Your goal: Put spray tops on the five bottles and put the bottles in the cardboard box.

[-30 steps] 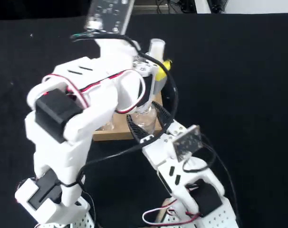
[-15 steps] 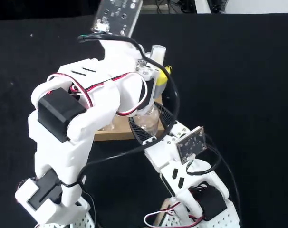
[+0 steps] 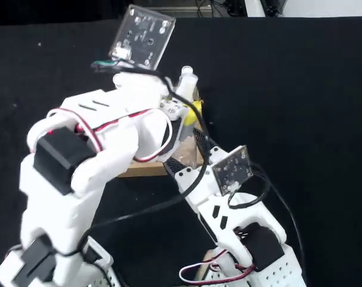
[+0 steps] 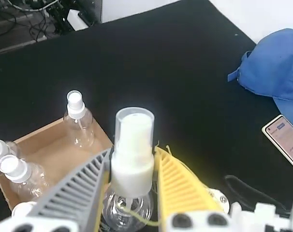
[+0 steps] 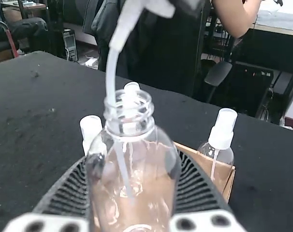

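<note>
**Q:** What takes up the black desk (image 3: 300, 89)?
**A:** Two white arms rise from its 6 o'clock edge in the high view. The bulkier left arm (image 3: 91, 155) stands at 8 o'clock and the right arm (image 3: 235, 221) at 5 o'clock. They meet near the middle of the frame.

**Q:** And the cardboard box (image 4: 47, 147)?
**A:** It lies on the desk beneath the left arm, at 9 o'clock from the right gripper (image 5: 133, 159). Inside it stand capped bottles (image 4: 77, 123), all upright. A blue cap (image 4: 272, 67) rests on the desk well apart.

**Q:** What is the right gripper doing?
**A:** It is clamped on the belly of a clear open bottle (image 5: 132, 183), which it holds upright close to the box's edge.

**Q:** The left gripper (image 4: 132, 153)?
**A:** It is clenched around a white spray top (image 4: 133, 128), one finger grey and the other yellow, directly above that bottle. The top sits clear of the neck. Its thin tube (image 5: 112, 72) runs down through the opening into the bottle.
</note>
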Controlling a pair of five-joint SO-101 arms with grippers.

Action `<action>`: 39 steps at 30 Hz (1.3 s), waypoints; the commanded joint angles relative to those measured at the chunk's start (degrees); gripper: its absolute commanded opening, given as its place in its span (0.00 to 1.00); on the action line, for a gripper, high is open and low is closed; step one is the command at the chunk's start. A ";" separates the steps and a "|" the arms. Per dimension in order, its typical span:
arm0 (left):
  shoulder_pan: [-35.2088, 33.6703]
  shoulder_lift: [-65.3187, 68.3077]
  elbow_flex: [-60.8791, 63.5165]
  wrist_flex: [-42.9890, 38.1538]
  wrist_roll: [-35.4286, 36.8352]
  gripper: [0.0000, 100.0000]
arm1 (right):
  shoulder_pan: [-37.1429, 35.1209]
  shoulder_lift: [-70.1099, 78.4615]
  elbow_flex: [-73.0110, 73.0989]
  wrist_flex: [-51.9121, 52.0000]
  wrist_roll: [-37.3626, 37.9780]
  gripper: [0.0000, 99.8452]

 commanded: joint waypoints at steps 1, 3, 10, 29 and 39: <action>0.75 -12.57 18.77 -10.73 -0.26 0.03 | -0.18 -0.92 -3.21 -0.44 -0.35 0.03; 0.13 -18.81 30.46 -20.75 -0.26 0.03 | -0.26 -0.92 -3.21 -0.18 -0.35 0.03; 0.66 -39.74 59.12 -43.96 -0.44 0.03 | -0.35 -0.92 -3.12 0.00 -0.35 0.03; 0.13 -42.20 67.91 -40.97 -0.79 0.19 | -0.09 -0.40 -3.03 -0.35 -0.35 0.03; -6.64 -47.47 59.21 -39.03 -0.79 0.19 | -0.09 -0.84 -1.54 0.09 -0.35 0.03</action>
